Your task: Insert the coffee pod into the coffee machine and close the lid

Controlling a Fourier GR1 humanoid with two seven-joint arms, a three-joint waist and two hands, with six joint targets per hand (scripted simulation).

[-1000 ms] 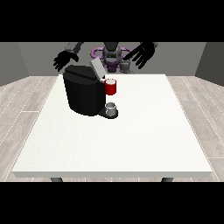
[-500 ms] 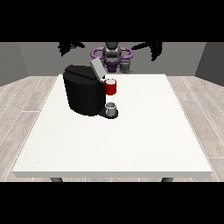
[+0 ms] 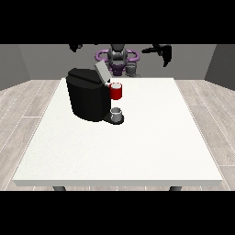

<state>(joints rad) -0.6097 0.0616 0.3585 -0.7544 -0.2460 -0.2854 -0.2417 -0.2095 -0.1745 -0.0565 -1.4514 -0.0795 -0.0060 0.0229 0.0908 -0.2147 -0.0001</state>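
The hand at the view's left has been lifted higher than half a second ago. The hand at the view's right point(image 3: 164, 51) hangs with fingers curled downward, nothing held; the hand at the view's left point(image 3: 75, 47) is barely seen, its fingers untellable. Well below them, the coffee machine point(image 3: 87, 94) is left with its lid point(image 3: 101, 71) up, and a grey thing point(image 3: 116, 113) sits at its base. No step toward insertion is judged begun.

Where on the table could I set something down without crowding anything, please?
The table is bare across its near half and its right side, from the coffee machine to both edges. Crowded: around the machine, with a red thing and a grey thing at its front.
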